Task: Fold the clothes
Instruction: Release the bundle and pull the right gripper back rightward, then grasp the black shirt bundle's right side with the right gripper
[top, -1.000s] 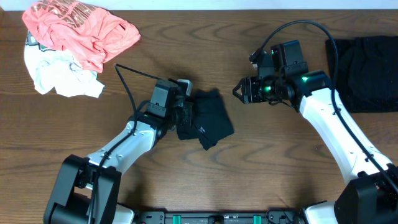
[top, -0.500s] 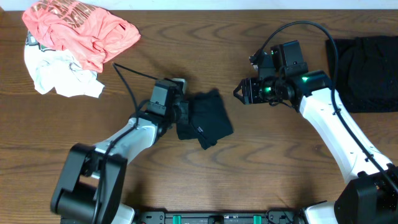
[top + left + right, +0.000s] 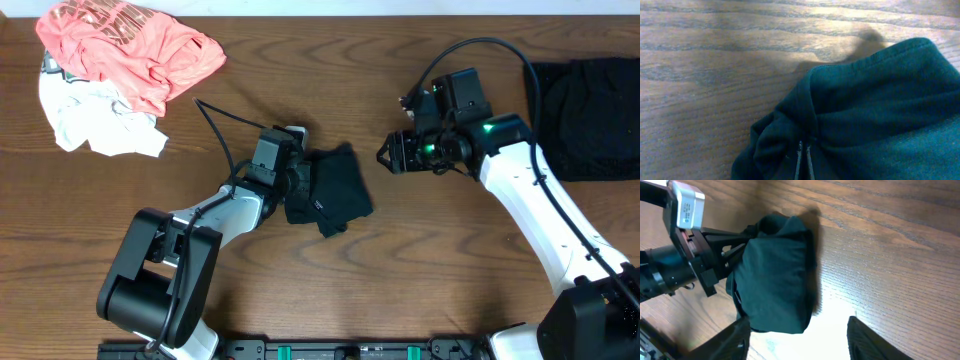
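A small folded black garment lies at the middle of the wooden table. It also shows in the left wrist view and in the right wrist view. My left gripper is at its left edge, fingers shut on a bunched fold of the black fabric. My right gripper is open and empty, hovering to the right of the garment, apart from it; its two fingers frame bare table in the right wrist view.
A coral-pink printed shirt lies over a white garment at the back left. A stack of folded black garments sits at the far right edge. Wood table surrounds the arms.
My left arm has shifted slightly and the black garment has barely moved. My right gripper has stayed in place.
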Available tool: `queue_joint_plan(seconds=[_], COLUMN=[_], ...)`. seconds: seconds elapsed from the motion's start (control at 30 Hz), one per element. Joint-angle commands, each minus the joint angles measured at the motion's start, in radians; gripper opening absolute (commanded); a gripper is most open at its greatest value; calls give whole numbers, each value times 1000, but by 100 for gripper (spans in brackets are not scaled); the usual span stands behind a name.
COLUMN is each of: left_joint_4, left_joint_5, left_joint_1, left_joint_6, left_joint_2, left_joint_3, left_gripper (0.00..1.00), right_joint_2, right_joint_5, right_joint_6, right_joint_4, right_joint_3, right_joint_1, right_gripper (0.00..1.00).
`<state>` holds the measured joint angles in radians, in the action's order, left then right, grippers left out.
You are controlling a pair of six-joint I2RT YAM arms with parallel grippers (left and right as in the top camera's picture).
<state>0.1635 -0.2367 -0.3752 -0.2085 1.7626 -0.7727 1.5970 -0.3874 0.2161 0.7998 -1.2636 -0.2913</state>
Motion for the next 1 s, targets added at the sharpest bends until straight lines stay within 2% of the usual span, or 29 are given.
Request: queue_joint_plan(seconds=[0.0, 0.27, 0.47, 0.67, 0.97], left_joint_4=[-47, -235, -367, -421, -467], left_joint_5=[20, 50, 92, 92, 92], left_joint_1=[-1, -1, -1, -1, -1], left_joint_6=[13, 24, 24, 24, 24], left_joint_2=[-37, -267, -391, -406, -406], left_joint_3=[-6, -6, -6, -6, -6], left_gripper=[6, 7, 7, 7, 7], right_joint_2=[27, 143, 264, 381, 531], right_joint_5=[9, -159, -222, -355, -563], right_joint_6=[-16, -122, -235, -340, -356], right_joint_4=[-3, -54, -88, -154, -263], right_joint_3=[-2, 3, 3, 3, 3], right_joint_1=[-18, -18, -17, -13, -11], right_gripper=[63, 69, 80, 88, 90])
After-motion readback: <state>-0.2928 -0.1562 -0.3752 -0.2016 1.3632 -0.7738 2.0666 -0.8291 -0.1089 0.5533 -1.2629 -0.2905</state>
